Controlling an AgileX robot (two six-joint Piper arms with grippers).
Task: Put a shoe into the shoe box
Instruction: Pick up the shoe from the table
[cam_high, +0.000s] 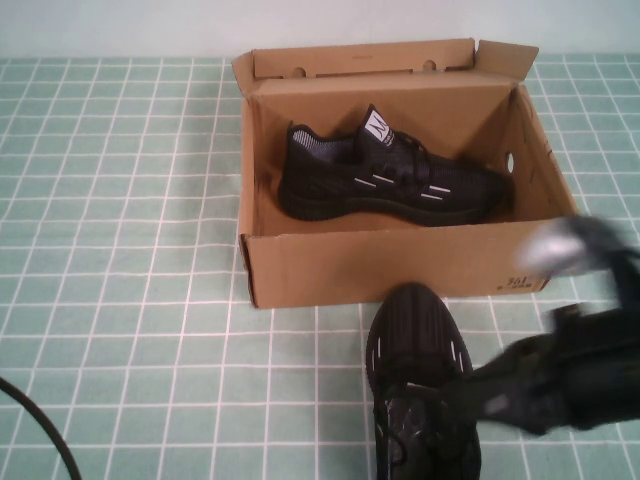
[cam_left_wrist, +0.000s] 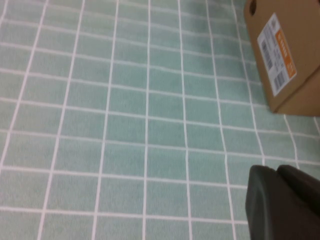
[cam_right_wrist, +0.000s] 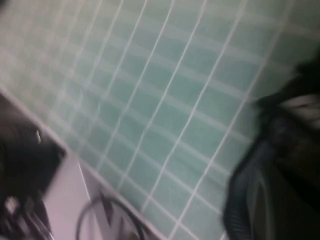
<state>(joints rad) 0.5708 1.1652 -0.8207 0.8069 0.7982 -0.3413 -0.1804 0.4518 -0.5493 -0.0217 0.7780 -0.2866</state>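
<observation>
The shoe box (cam_high: 390, 262) was seen standing open on the bench (cam_high: 130, 300), which was covered with a green cloth gridded in white. Its flap lid was raised at the far side. One black sneaker (cam_high: 395, 180) was seen lying on its side inside the box, toe toward the robot's right, white tongue label uppermost. The shoe (cam_high: 420, 385) of the task was seen on the bench just in front of the box's near wall, toe pointed at the box, close to it but not clearly touching.

The right tool (cam_high: 500, 395) was seen low at the right, reaching in beside the heel part of that shoe; it was blurred, and whether its fingers were spread or pressed together could not be told. In the right wrist view only a dark blurred form was shown at the edge.

The left tool (cam_left_wrist: 282, 202) was shown only in the left wrist view, over bare cloth, with a labelled corner of the box nearby; its state could not be told either.

A black cable (cam_high: 40, 430) was seen at the near left corner.
</observation>
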